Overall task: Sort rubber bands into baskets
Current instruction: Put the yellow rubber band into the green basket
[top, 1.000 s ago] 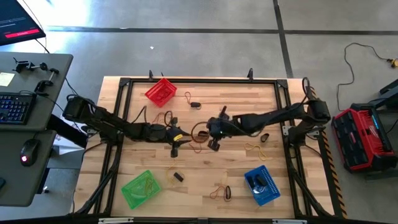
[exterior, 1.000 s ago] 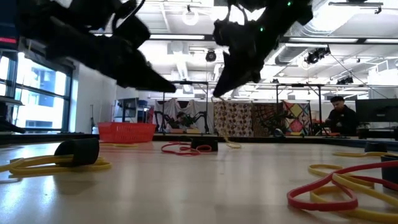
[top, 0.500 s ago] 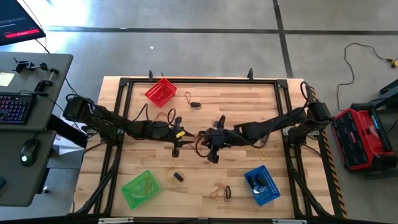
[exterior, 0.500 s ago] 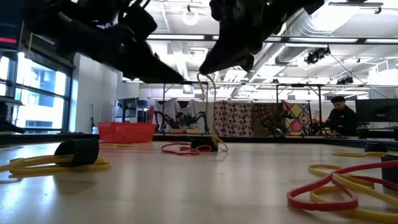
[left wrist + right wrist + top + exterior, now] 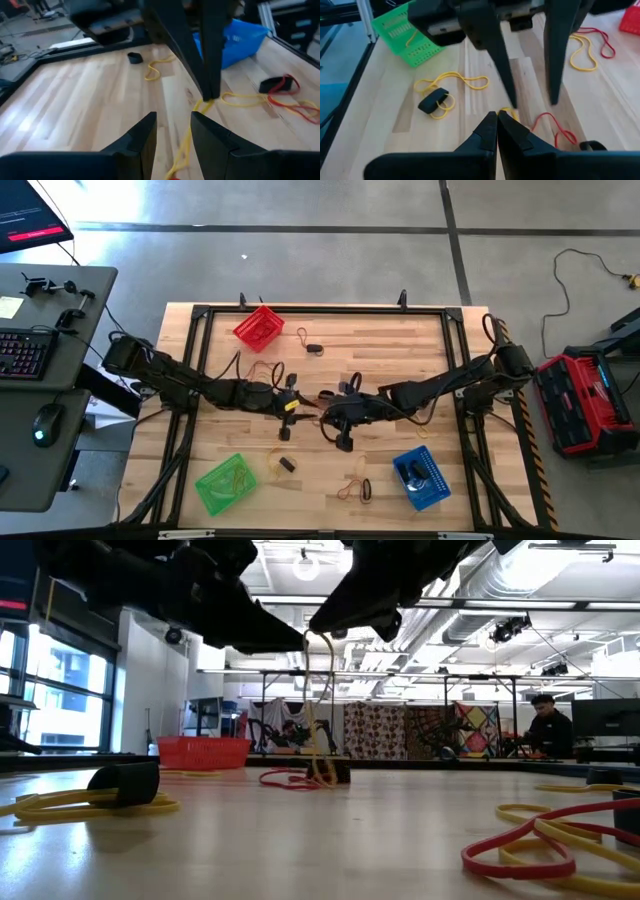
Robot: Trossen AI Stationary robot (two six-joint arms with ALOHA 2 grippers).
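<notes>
Baskets set apart on the bench [image 5: 440, 345]: red basket [image 5: 258, 326] at the far left, green basket [image 5: 226, 483] near left, blue basket [image 5: 417, 476] near right. Right claw [image 5: 497, 120] clenched on a yellow rubber band [image 5: 320, 710], dangling mid-bench. Left claw [image 5: 172, 127] parted, just beside it, gripping nothing. Loose rubber bands [image 5: 451, 80] scattered around.

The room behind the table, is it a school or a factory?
Most likely a robot lab or workshop. The ceiling has bare pipes and ducts, a person sits at a far workstation, and a desk with a keyboard stands beside the wooden table.
</notes>
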